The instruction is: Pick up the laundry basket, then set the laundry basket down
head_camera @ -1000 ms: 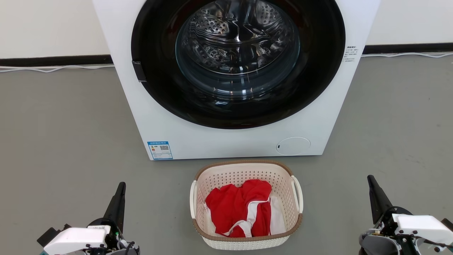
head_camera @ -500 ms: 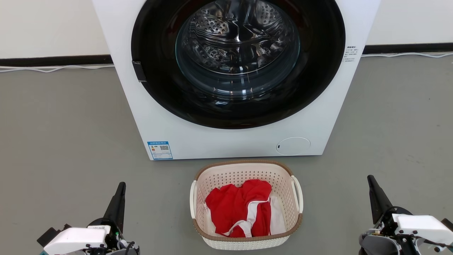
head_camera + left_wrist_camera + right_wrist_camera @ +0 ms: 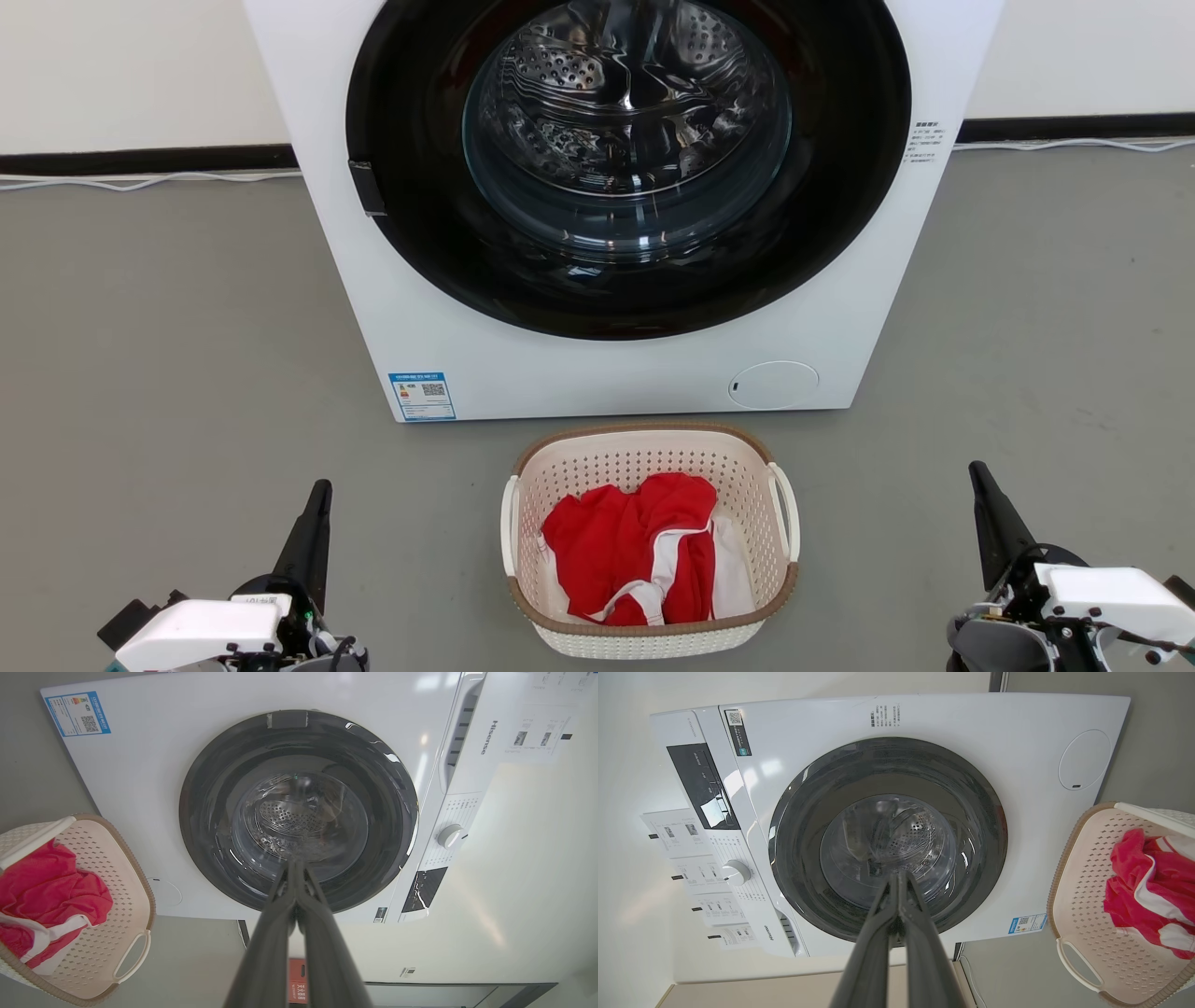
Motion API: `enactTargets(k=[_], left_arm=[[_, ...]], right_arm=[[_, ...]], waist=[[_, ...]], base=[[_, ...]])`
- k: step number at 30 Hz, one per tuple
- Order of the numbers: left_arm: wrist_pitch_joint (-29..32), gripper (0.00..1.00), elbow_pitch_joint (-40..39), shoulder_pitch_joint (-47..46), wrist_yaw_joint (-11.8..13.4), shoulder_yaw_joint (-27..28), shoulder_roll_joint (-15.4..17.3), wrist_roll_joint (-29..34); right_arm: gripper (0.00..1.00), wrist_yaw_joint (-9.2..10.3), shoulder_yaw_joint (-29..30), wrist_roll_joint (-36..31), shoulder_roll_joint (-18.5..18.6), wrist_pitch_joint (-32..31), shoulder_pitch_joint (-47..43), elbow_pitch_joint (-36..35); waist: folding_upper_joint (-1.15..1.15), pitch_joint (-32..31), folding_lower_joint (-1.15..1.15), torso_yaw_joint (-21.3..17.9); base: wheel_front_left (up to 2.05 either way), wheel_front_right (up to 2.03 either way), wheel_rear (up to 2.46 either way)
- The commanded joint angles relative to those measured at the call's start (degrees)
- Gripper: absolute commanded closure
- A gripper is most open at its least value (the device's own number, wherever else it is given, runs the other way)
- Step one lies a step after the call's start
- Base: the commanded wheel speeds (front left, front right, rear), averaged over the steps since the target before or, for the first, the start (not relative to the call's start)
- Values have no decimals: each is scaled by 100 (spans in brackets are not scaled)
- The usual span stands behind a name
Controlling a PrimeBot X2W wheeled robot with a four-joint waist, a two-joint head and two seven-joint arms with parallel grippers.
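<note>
sitting on the grey floor (image 3: 187, 373), small cream-white perforated plastic laundry basket (image 3: 644, 459), just before the white washing machine (image 3: 579, 373), your left gripper (image 3: 320, 490) and right gripper (image 3: 976, 471) pinched closed, empty, either side

The head view looks down on the washing machine (image 3: 560, 373) and laundry basket (image 3: 616, 465). Both wrist views, low and rolled sideways, face the same door (image 3: 299, 812).

floor (image 3: 168, 355): grey | wall (image 3: 121, 65): white | baseboard (image 3: 140, 161): black | washing machine (image 3: 597, 373): white, front-loading
</note>
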State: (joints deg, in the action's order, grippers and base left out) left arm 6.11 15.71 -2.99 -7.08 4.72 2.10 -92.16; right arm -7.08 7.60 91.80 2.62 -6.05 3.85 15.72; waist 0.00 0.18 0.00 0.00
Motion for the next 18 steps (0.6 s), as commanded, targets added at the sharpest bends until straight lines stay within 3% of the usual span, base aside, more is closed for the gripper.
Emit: enactTargets(k=[1,18], left_arm=[[36,100,-166,-320,-41,178,77,-2],[36,100,-166,-320,-41,178,77,-2]], right_arm=[[100,-41,-108,37,26,-44,234,-169],[100,-41,-108,38,26,-43,234,-169]], waist=[[0,0,0,0],[0,0,0,0]], base=[[0,0,0],[0,0,0]])
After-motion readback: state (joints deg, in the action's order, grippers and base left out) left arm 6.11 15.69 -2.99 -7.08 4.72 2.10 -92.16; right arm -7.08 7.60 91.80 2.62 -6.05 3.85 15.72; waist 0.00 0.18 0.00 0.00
